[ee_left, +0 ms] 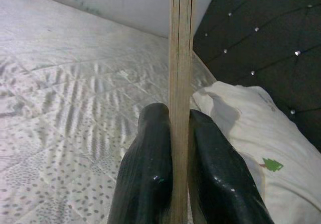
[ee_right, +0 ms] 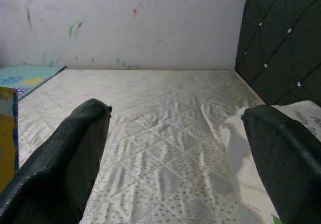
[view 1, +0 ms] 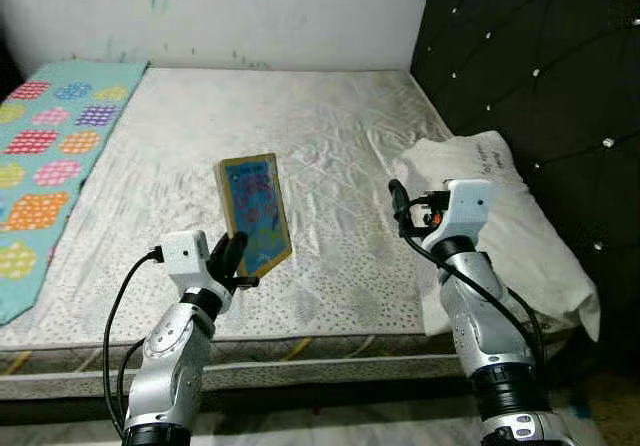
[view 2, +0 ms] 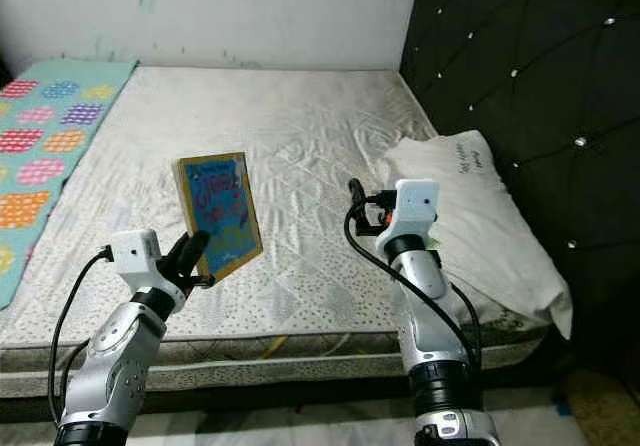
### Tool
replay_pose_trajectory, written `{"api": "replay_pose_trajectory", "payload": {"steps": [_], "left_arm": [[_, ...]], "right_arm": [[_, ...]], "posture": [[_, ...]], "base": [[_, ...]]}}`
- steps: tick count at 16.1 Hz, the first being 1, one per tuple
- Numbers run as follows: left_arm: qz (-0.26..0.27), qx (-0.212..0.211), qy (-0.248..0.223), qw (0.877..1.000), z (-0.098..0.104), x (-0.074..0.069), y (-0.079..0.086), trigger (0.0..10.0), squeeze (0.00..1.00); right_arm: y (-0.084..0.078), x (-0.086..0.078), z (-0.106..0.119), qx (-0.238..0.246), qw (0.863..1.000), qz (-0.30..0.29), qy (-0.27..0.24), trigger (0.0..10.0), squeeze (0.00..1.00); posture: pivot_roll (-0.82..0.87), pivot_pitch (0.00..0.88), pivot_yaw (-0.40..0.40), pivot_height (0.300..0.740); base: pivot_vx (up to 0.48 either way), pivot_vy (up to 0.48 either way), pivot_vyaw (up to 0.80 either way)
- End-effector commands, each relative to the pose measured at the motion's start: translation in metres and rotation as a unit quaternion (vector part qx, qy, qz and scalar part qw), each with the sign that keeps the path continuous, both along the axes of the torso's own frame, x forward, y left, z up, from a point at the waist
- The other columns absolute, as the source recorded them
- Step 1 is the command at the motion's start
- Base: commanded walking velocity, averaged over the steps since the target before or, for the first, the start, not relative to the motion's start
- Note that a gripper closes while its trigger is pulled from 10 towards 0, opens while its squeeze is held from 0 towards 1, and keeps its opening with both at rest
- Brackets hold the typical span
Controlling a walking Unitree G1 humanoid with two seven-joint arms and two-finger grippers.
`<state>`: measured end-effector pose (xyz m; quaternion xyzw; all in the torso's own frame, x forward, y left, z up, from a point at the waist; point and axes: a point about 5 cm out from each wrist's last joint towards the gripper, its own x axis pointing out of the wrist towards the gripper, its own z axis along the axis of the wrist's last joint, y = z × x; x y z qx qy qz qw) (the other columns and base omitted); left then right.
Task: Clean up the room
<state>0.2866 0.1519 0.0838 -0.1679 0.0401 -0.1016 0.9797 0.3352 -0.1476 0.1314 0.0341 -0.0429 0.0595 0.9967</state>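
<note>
Left gripper clamped on the lower edge of a colourful book, held upright above the front part of the bare mattress; edge-on in the left wrist view, pinched between both fingers. Right gripper spread wide and holding nothing, raised over the mattress just beside the white pillow by the black headboard. Patterned blanket lying along the mattress's left side.

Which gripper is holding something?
The left gripper: its black fingers pinch the colourful yellow-edged picture book upright above the white mattress. The right gripper is open, empty.
</note>
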Motion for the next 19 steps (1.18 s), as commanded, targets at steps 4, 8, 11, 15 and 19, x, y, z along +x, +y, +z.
{"api": "replay_pose_trajectory", "payload": {"steps": [4, 8, 11, 15, 19], "left_arm": [[-0.010, -0.006, -0.033, 0.999, 0.0129, 0.0039, -0.0022, 10.0, 0.00], [-0.012, -0.006, -0.030, 0.999, 0.0119, 0.0035, -0.0022, 10.0, 0.00], [-0.012, -0.001, -0.026, 1.000, 0.0110, 0.0033, -0.0019, 10.0, 0.00], [-0.004, -0.005, -0.017, 1.000, 0.0091, 0.0032, -0.0017, 10.0, 0.00], [0.002, -0.006, -0.018, 1.000, 0.0101, 0.0036, -0.0019, 10.0, 0.00]], "right_arm": [[-0.0011, 0.0017, 0.0039, -0.004, 1.000, 0.001, -0.007, 10.0, 0.00], [-0.0015, 0.0018, 0.0027, -0.004, 1.000, -0.001, -0.005, 10.0, 0.00], [-0.0025, 0.0015, 0.0015, -0.004, 1.000, -0.003, -0.004, 10.0, 0.00], [-0.0049, 0.0007, -0.0002, -0.008, 1.000, -0.006, -0.002, 10.0, 0.00], [-0.0034, 0.0003, -0.0011, -0.009, 1.000, -0.004, -0.001, 10.0, 0.00]], "posture": [[-0.08, 0.006, -0.032, 0.740], [-0.08, 0.006, -0.032, 0.740], [-0.08, 0.010, -0.028, 0.740], [-0.08, 0.015, -0.027, 0.740], [-0.08, 0.017, -0.029, 0.740]], "base": [[0.331, 0.000, 0.00], [0.349, 0.000, -0.22], [0.327, 0.000, 0.00], [0.000, 0.000, 0.00], [0.000, 0.000, 0.00]]}}
